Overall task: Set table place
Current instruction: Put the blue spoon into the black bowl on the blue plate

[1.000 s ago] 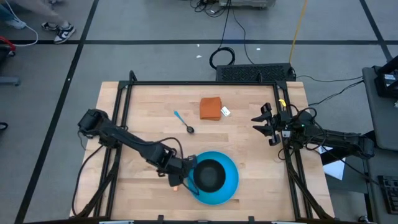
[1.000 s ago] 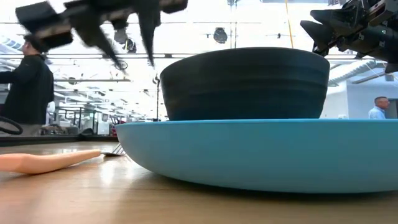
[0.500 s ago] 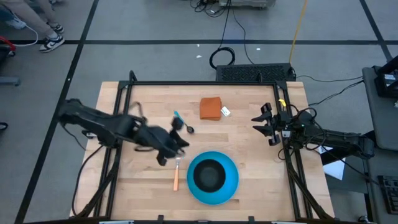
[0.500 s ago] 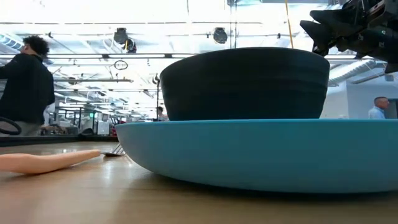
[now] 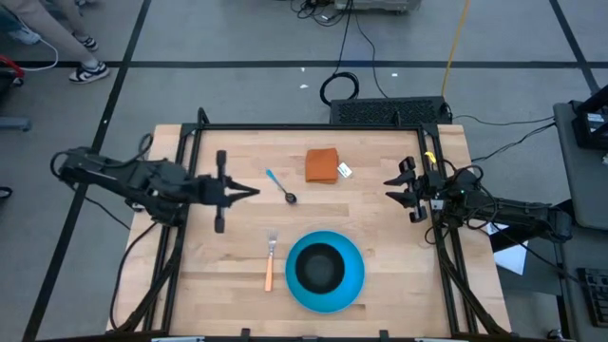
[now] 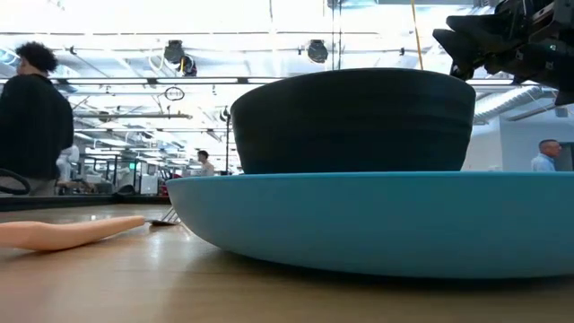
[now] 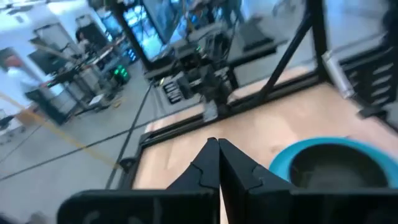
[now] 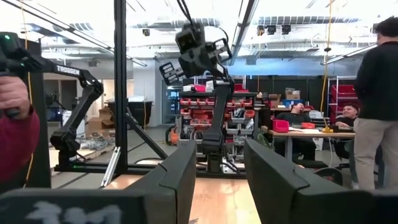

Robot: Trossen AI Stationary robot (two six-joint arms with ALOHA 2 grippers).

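The bright-blue plate lies near the table's front edge with the black bowl standing in it. The orange-handled fork lies flat just left of the plate, tines toward the far edge. The blue-handled spoon lies flat farther back. My left gripper hangs shut and empty above the table's left part, pointing level toward the spoon; its wrist view shows the tips together. My right gripper waits open and empty at the table's right edge, raised.
A folded orange cloth with a white tag lies at the far middle. A thin black frame edges the table. In the low view a person stands beyond the table; bare wood lies right of the plate.
My left gripper has risen from beside the fork and plate and drawn back toward the table's left and far side, rolling and tipping from pointing down to nearly level. Its fingers, apart before, are now together. The fork lies where it was.
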